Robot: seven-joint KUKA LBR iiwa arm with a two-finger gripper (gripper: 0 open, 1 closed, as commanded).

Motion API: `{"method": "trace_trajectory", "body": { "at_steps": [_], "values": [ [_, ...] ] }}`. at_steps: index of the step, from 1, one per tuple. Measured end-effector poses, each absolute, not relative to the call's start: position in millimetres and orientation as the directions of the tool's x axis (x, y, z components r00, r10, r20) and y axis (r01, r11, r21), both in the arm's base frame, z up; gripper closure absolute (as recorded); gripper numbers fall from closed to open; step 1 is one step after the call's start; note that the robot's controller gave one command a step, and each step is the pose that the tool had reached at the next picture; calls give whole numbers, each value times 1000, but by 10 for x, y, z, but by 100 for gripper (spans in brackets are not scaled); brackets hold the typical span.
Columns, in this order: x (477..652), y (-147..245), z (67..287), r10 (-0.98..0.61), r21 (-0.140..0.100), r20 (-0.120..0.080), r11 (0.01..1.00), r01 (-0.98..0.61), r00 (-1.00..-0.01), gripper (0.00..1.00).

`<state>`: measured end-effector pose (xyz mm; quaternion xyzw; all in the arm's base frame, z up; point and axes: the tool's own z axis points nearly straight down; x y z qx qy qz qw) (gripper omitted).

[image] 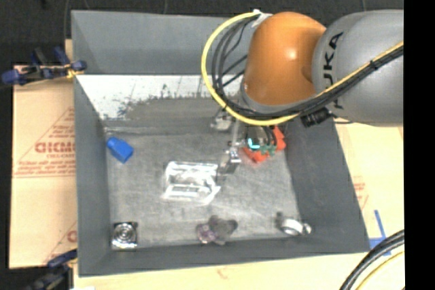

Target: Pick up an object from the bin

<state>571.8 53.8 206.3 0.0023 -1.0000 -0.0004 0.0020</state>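
Observation:
My gripper [231,161] hangs below the orange-covered wrist, right of the bin's middle. Its tip is at the right edge of a clear plastic package [191,182] that lies flat in the middle of the bin; I cannot tell whether it touches it. Just right of the gripper, partly under the wrist, lies a red and green thing [262,148].
A blue block [119,149] lies near the left wall. Along the front wall are a round metal piece [125,235] in the left corner, a dark purple thing [217,231] in the middle and a metal ring [292,226] at the right. The arm covers the bin's back right.

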Motion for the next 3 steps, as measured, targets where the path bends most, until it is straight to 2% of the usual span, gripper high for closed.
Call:
{"method": "trace_trajectory", "body": {
  "at_steps": [1,2,3],
  "values": [
    [5888,625,852,-110,-2,-8,994,-110,-994,0],
    [5879,628,828,-107,-1,-5,994,-107,-994,100],
    [6016,493,2521,-157,-4,-9,988,-157,-987,100]
  ]
}}
